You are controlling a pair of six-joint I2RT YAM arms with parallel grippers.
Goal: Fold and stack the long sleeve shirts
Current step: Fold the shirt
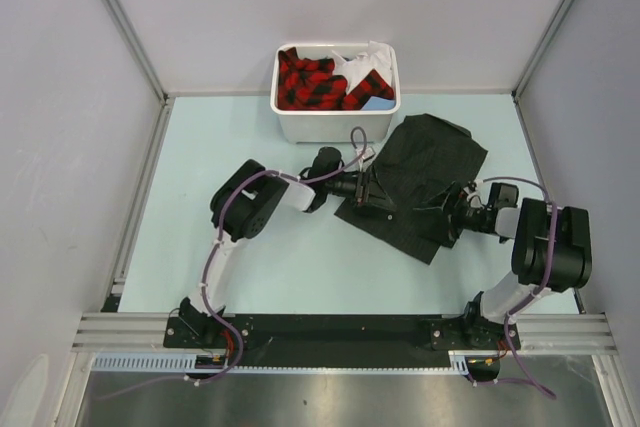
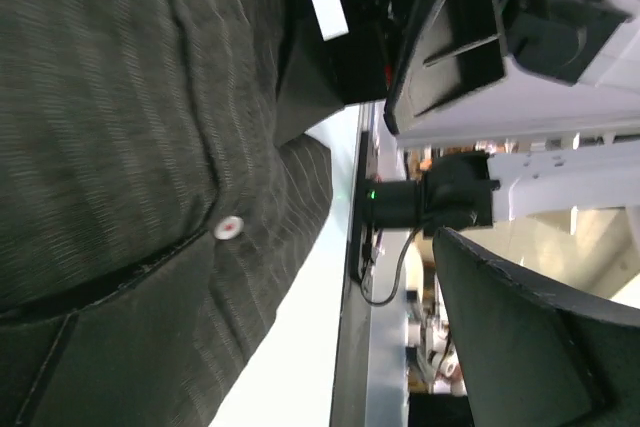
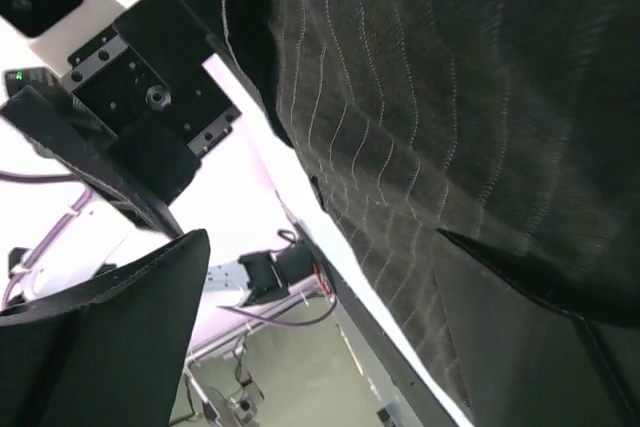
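Note:
One of the long sleeve shirts, dark with fine pale pinstripes, lies partly folded on the pale table right of centre. Both grippers hover low over the shirt, facing each other. My left gripper is open at the shirt's left edge; in the left wrist view the striped cloth and a white button fill the left, one finger shows at lower right, and the gripper holds nothing. My right gripper is open at the right side. In its wrist view the gripper gapes beside the cloth.
A white bin stands at the back centre, holding red-and-black plaid garments and some white cloth. Metal frame rails edge the table on the left, and grey walls enclose the cell. The arm bases sit on a black bar at the near edge.

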